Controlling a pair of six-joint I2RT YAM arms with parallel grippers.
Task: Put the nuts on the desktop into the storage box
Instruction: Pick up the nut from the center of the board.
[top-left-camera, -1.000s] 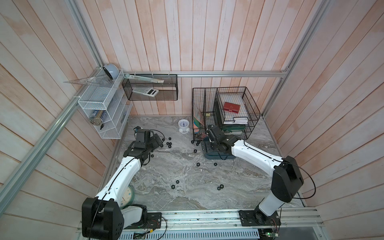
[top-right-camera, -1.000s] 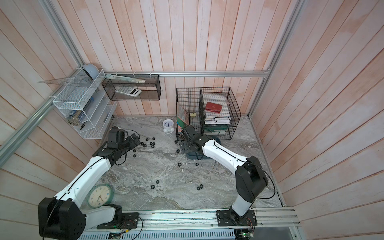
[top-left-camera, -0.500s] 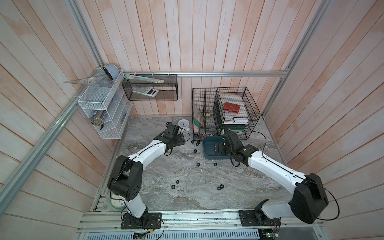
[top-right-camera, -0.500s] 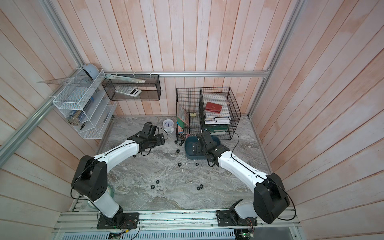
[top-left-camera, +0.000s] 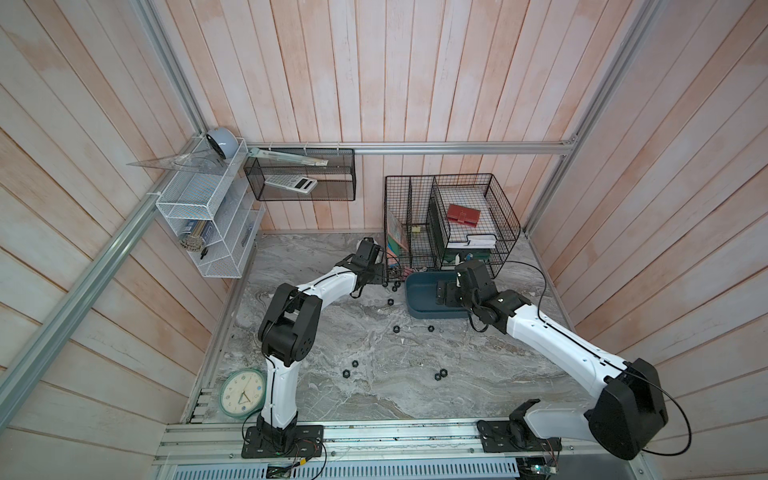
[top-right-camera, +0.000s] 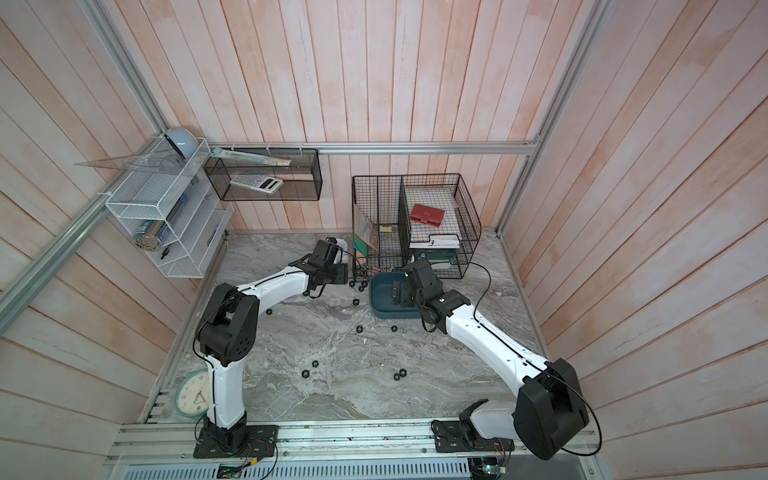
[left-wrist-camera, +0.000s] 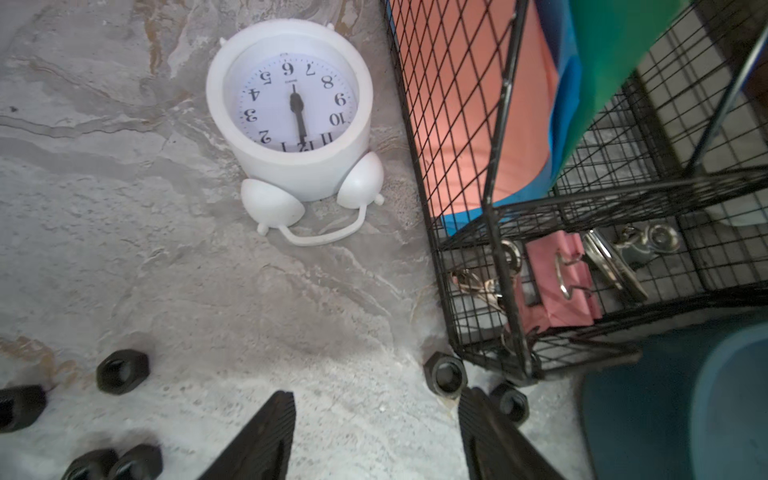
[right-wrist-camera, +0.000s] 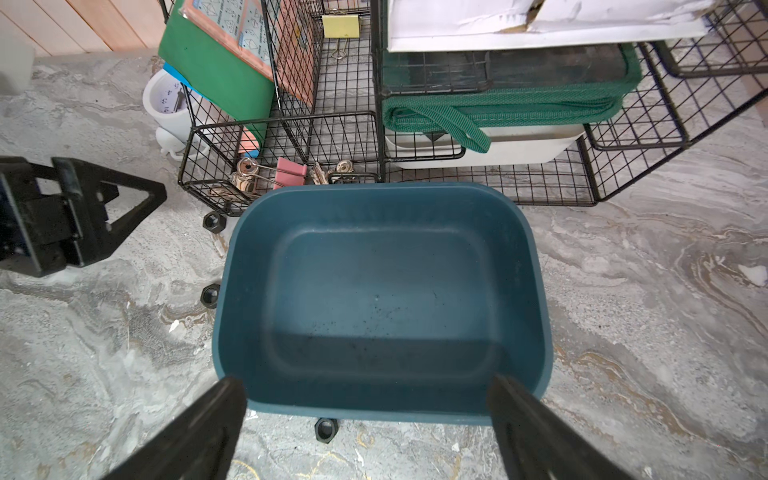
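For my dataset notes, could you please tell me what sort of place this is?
Probably a mock office-desk booth in a robotics lab: a marble-patterned desktop boxed in by wood-plank walls, wire baskets of stationery, and two robot arms bolted to an aluminium rail.

Nuts (left-wrist-camera: 122, 371): black.
Desktop (top-left-camera: 374, 345): grey marble pattern, whitish veins.
Storage box (right-wrist-camera: 382, 291): dark teal-blue, plain.
Alarm clock (left-wrist-camera: 291, 108): white, black numerals.
Wire basket (top-left-camera: 505, 220): black.
Binder clip (left-wrist-camera: 557, 286): pink.
Walls (top-left-camera: 415, 83): pale wood planks.

The storage box (right-wrist-camera: 376, 190) is backed closely by the wire basket (right-wrist-camera: 340, 137), which is flanked by a white alarm clock (left-wrist-camera: 291, 104). Broad open counter (top-left-camera: 374, 399) is left toward the arm bases.
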